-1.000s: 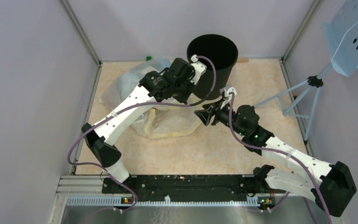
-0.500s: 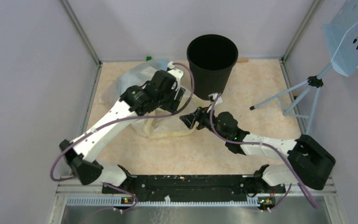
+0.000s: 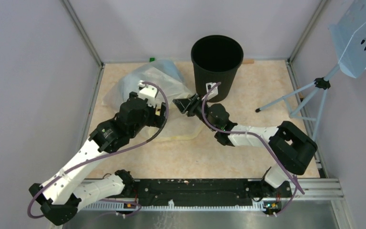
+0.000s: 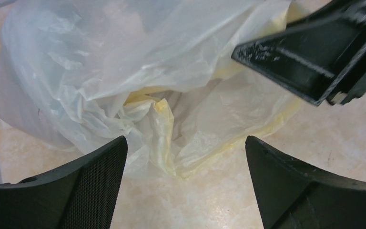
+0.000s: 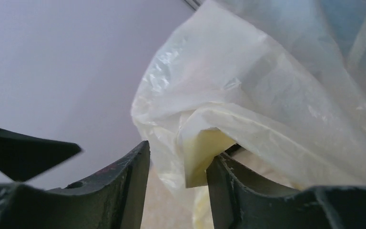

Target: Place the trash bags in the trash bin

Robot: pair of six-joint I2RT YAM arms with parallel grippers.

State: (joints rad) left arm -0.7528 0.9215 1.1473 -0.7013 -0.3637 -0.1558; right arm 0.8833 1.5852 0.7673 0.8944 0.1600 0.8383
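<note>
Left gripper (image 4: pixel 186 143): wide apart, holding nothing. It hovers over the near edge of the trash bags (image 3: pixel 145 78), and the crumpled film lies just ahead of and between its fingers (image 4: pixel 83 186), not touching them in the left wrist view.

Right gripper (image 5: pixel 177 152): narrow gap, not fully closed. A yellowish fold of the film sits in the gap against the right-hand finger (image 5: pixel 228 191); cannot tell if it is pinched. From above, this gripper is at the heap's right edge, between the bags and the foot of the trash bin (image 3: pixel 218 83). It also shows as a black blur at the top right of the left wrist view.

Bags: one loose heap on the bench (image 3: pixel 248 152), left of centre, just left of the bin and outside it. The far part reaches the back edge. The near part lies under the left wrist.

Look: thin, crinkly, see-through film. It is whitish to faintly pink on top, with a pale yellow layer below and along the near hem, and a blue tint at the far right part. Many creases and a puffed top. The bench's speckled beige surface shows through it.

Bin: upright, black, round, mouth open, at the back centre.
</note>
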